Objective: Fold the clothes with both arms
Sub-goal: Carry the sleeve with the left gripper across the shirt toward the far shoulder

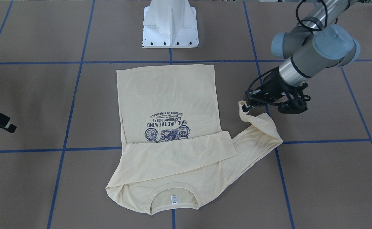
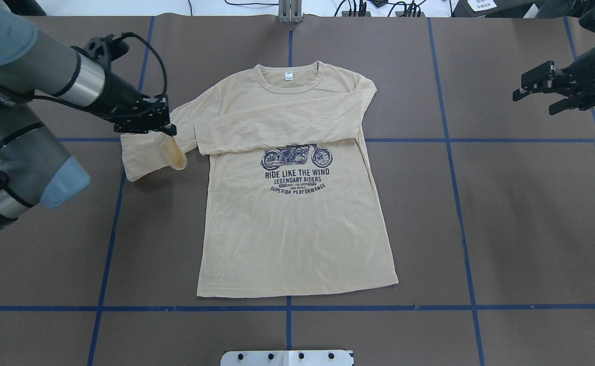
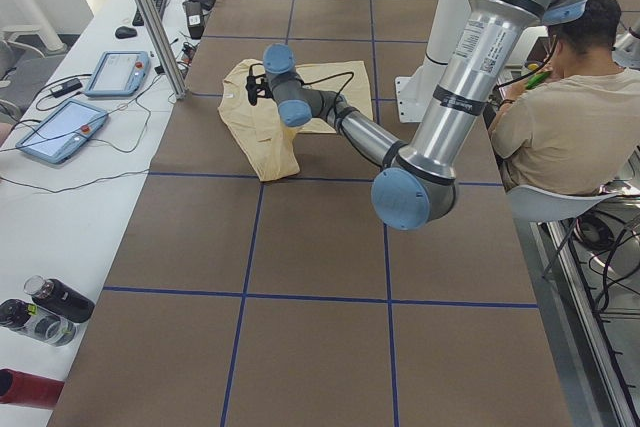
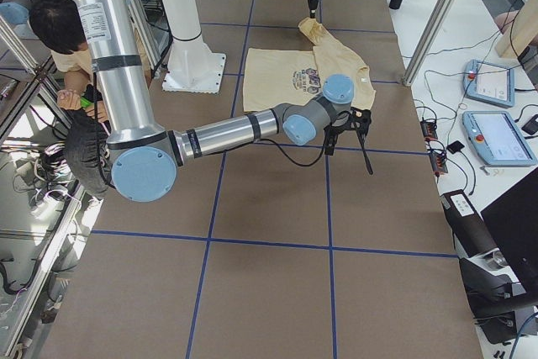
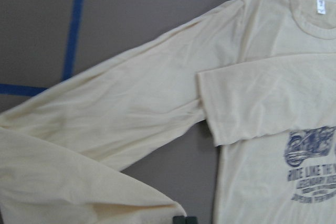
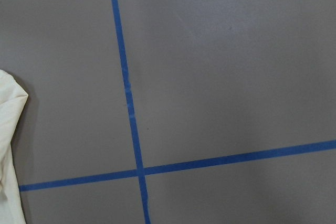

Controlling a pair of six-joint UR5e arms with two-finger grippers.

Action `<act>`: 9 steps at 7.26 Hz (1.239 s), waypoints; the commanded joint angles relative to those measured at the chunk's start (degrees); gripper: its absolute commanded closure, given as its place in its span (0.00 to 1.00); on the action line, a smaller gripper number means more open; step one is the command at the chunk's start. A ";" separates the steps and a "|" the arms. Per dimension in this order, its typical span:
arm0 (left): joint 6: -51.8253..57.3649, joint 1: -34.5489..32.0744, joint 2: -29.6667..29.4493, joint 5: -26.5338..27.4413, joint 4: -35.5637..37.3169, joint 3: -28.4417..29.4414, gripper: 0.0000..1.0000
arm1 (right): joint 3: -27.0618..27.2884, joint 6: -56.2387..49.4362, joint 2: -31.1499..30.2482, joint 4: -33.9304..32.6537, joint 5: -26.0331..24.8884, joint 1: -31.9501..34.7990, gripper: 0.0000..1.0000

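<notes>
Closest to the overhead camera, the left arm [image 2: 23,147] stretched in from the table's [image 2: 480,229] left edge. The left gripper [image 2: 169,130] was clamped on the cuff end of one sleeve [image 2: 145,157] and held it off the table. That sleeve ran out from the shoulder toward the left edge, then doubled back up to the gripper, with a loose loop of cloth hanging below the fingers.

A cream long-sleeved shirt [image 2: 297,239] lay flat at the middle of the brown table, front side up. Its hem lay toward the white base [image 1: 170,28] at the near edge and its neck toward the far edge. A navy motorcycle print [image 2: 297,170] with the words "Ride like the wind" showed on the chest. A small white label [image 2: 288,76] showed inside the neck. The other sleeve [image 2: 277,127] lay folded flat across the chest, touching the top of the print, with its cuff near the shirt's left side.

Toward the far right corner, the right gripper [image 2: 531,101] hung above bare table, well apart from the shirt, with its fingers spread and nothing between them. Blue tape [image 6: 128,108] crossed the table beneath it in a grid.

In both side views a person [image 3: 570,117] sat beside the base, off the table.
</notes>
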 commanded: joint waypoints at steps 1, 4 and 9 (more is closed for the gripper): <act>-8.84 3.89 -12.95 4.68 1.62 7.91 1.00 | -0.77 -1.41 -0.29 -0.03 0.00 1.26 0.01; -9.74 5.49 -26.05 9.96 1.53 16.71 1.00 | -1.65 -1.50 -0.03 0.06 -0.61 1.17 0.01; -9.65 10.75 -32.60 22.17 -1.55 23.50 1.00 | -3.14 -1.50 0.59 0.41 -0.70 1.08 0.01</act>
